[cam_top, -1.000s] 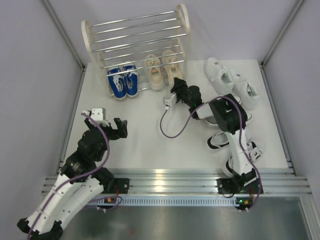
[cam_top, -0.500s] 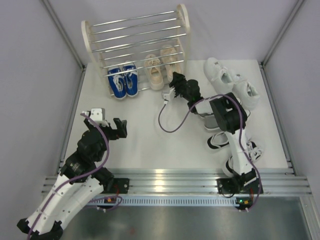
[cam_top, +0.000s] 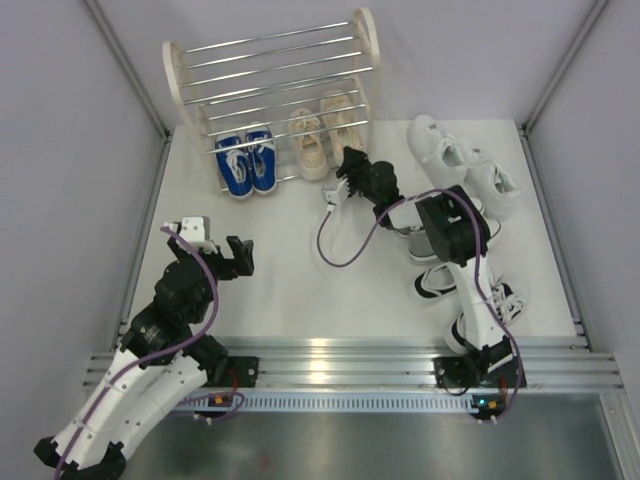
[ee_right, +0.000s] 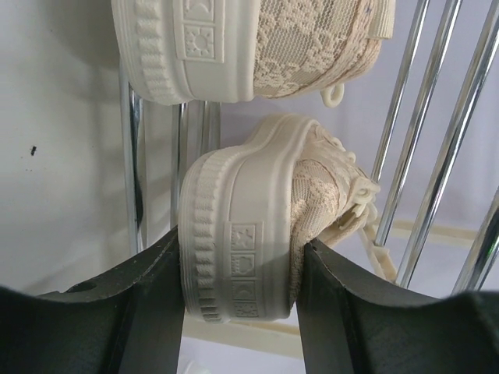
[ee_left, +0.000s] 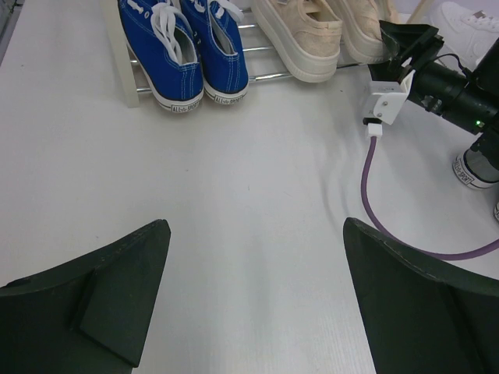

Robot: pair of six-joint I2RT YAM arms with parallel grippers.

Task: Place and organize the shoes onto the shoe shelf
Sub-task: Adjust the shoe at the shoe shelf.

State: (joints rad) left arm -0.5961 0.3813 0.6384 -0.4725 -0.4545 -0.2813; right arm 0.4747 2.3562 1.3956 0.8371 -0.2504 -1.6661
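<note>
Right beige sneaker pinched at the heel, bottom tier of the shoe shelf

The beige sneaker (ee_right: 234, 234) sits toe-in on the lowest chrome rods (ee_right: 425, 156) of the shoe shelf (cam_top: 180, 90). Its heel hangs off the front, and the right claw (cam_top: 352, 162) is closed on it, one finger pressed under the sole, the other to the canvas upper. I take this as seating it square beside its mate (ee_right: 257, 47), which lies just next to it. The blue pair (cam_top: 247, 165) fills the tier's left half, so this row looks full and the upper rods are bare. The left claw (ee_left: 256, 226) hangs spread wide, holding nothing, over bare surface (cam_top: 290, 290) with good room ahead. The white sneakers (cam_top: 460, 165) and a black-and-white one (cam_top: 435, 283) crowd the right arm's side. Its purple cable (cam_top: 335, 255) loops across my backing-out path.
</note>
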